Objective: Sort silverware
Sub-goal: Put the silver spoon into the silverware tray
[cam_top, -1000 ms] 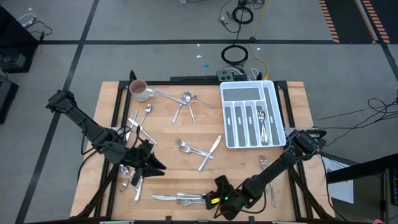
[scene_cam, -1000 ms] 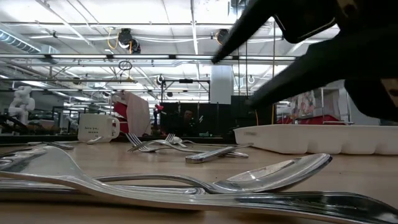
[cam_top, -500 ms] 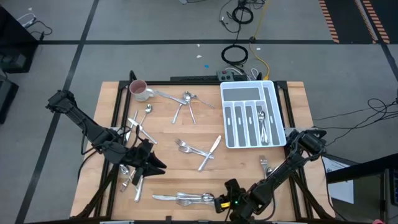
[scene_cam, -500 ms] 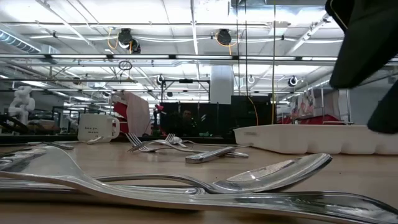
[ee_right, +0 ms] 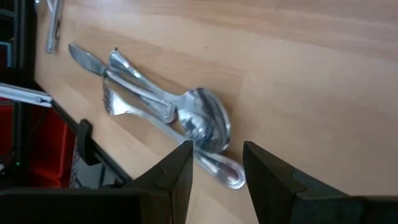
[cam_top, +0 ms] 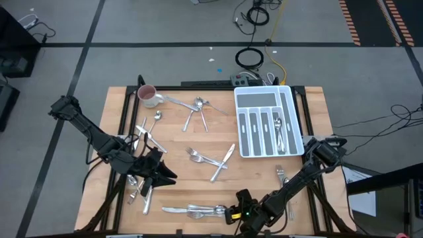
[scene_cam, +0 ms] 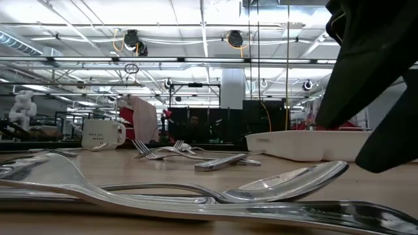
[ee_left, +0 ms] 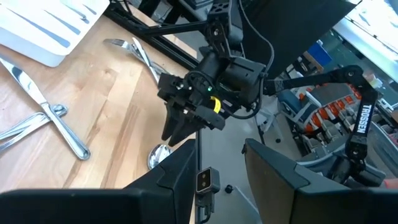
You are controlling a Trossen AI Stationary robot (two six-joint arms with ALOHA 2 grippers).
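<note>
At the near edge of the tabletop (cam_top: 178, 155), the right pincer (cam_top: 232, 215) hung just beside a little pile of silverware (cam_top: 195, 211), a knife, fork and spoons lying together. Its fingers (ee_right: 180, 171) were spread a bit with nothing between them, the spoon bowls (ee_right: 205, 124) right ahead. The left pincer (cam_top: 165, 175) sat high over the left side, fingers (ee_left: 186, 168) also apart and empty. More forks and spoons lay scattered across the wood, a few already in the white tray (cam_top: 268, 96), and a mug (cam_top: 147, 96) stood at the far left corner.
</note>
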